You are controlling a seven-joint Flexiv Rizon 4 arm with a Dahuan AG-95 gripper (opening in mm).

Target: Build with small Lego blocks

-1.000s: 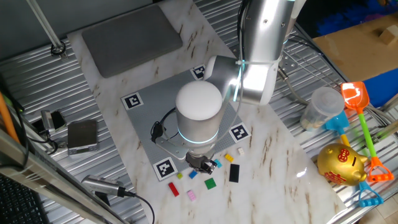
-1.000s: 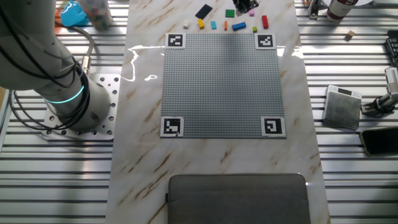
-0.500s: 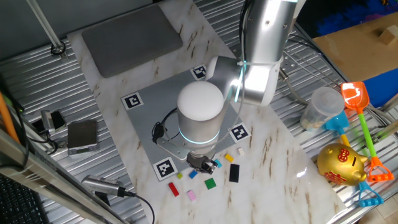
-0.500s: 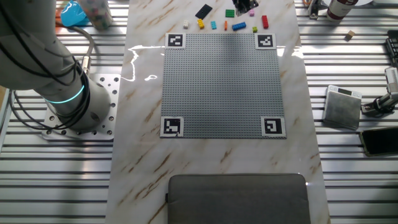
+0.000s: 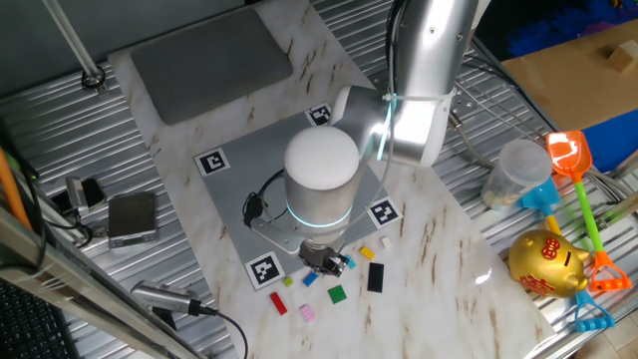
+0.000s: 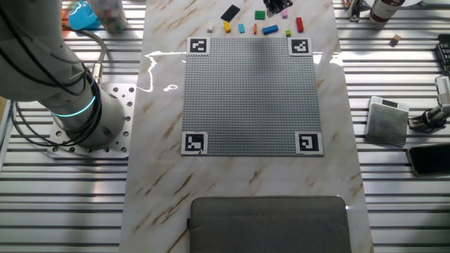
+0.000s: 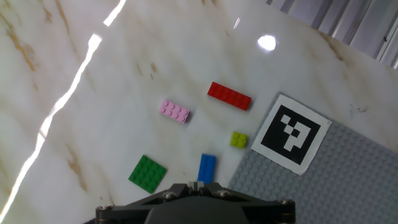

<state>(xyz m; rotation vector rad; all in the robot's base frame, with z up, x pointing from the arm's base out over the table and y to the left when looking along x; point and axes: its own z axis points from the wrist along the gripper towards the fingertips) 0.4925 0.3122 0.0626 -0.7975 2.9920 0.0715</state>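
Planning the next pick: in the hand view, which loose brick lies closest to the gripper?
The blue brick, just above the gripper body; the green, yellow-green, pink and red ones lie farther out.

The arm (image 5: 424, 70) was brushed silver metal, built of thick round segments. A rounded white cap (image 5: 321, 165) closed one joint, and beneath it ran a glowing ring of cyan light (image 5: 317, 221) — a second cyan ring (image 6: 76, 107) showed on the big grey joint in the other fixed view. Black cables (image 6: 31, 130) looped beside that joint, over a pale plate (image 6: 123, 105) drilled with holes. A thin black cable (image 5: 257, 199) curled near the wrist. The hand's housing (image 7: 193, 202) was dark grey — angular, with small screws.
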